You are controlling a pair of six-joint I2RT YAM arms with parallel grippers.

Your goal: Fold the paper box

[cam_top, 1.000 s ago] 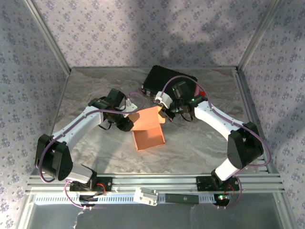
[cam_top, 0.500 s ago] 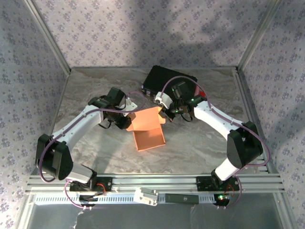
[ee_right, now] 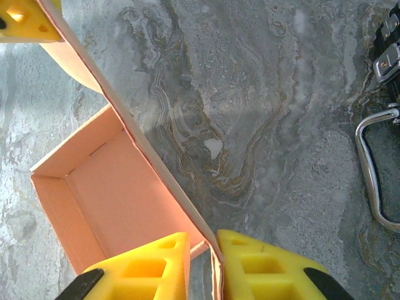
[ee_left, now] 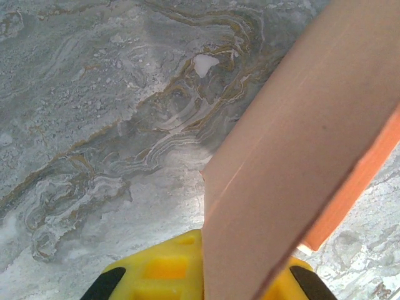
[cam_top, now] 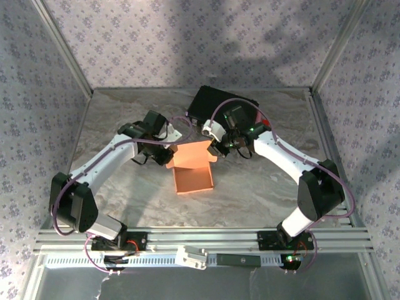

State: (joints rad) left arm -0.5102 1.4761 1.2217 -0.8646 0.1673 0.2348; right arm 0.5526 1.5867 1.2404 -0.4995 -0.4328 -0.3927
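The paper box [cam_top: 194, 177] is salmon-pink, open at the top, and sits on the marble table with its lid flap [cam_top: 192, 155] standing up at the far side. In the left wrist view the flap [ee_left: 300, 125] runs up from between my yellow fingers, and the left gripper [ee_left: 240, 265] is shut on it. In the top view the left gripper [cam_top: 170, 152] is at the flap's left end and the right gripper [cam_top: 215, 150] at its right end. The right gripper [ee_right: 202, 240] straddles the flap's edge at the box [ee_right: 106, 181] corner, slightly open, with a gap beside its left finger [ee_right: 150, 262].
A black hard case [cam_top: 220, 106] lies at the back, just behind the right gripper; its metal handle [ee_right: 370, 169] and a latch [ee_right: 387, 59] show at the right edge of the right wrist view. Bare marble table [cam_top: 262, 187] surrounds the box.
The left gripper has closed on the flap's left end. The box has turned square to the table edge. The right jaws have eased apart from a tight pinch.
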